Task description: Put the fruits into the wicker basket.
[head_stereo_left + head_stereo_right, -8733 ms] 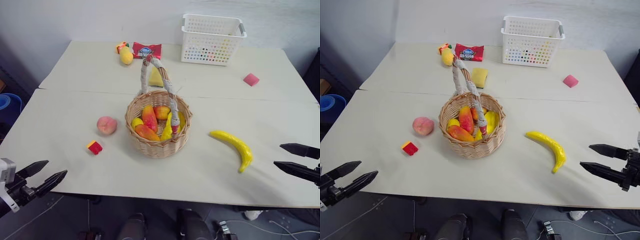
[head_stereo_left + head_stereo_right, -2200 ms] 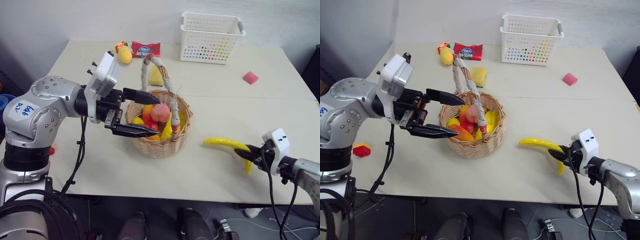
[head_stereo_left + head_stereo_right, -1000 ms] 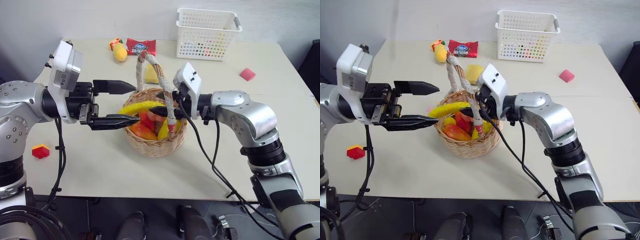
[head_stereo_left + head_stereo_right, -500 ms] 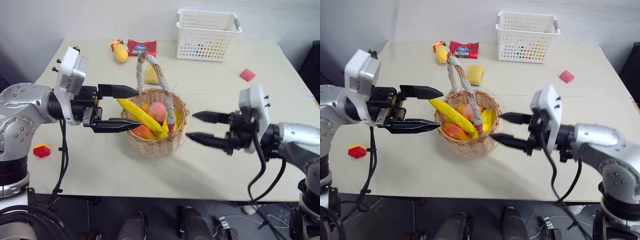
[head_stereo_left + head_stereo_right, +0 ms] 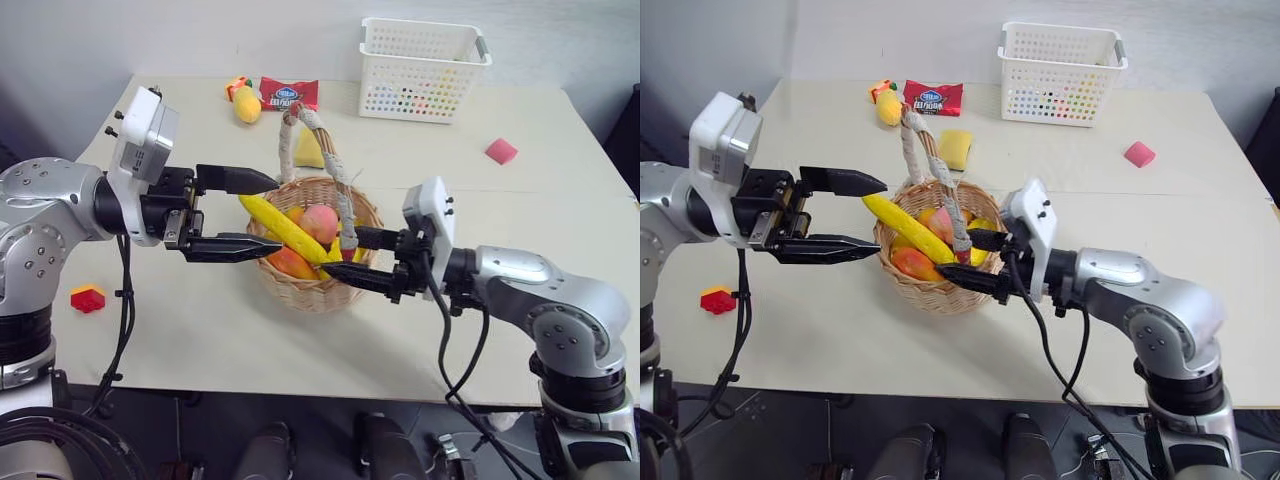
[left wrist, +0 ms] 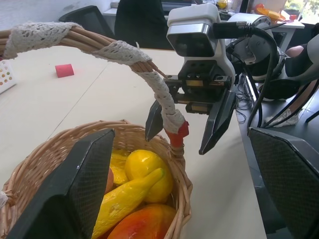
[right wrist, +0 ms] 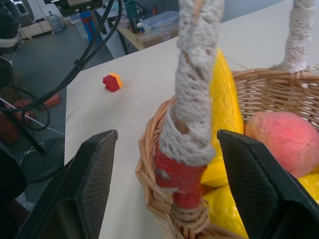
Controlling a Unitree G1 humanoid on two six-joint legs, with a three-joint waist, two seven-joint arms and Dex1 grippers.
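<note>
Left eye view: you find the banana (image 5: 283,229) lying across the wicker basket (image 5: 312,290), one end propped over the rim at 10 o'clock because it is about as long as the basket is wide. The peach (image 5: 320,222) sits on the other fruit inside. Your right pincer (image 5: 349,254) straddles the handle base at 3 o'clock, jaws partly open, holding nothing. Your left pincer (image 5: 252,213) stands wide and empty at 9 o'clock, flanking the banana's raised end. Both fruits appear delivered.
</note>
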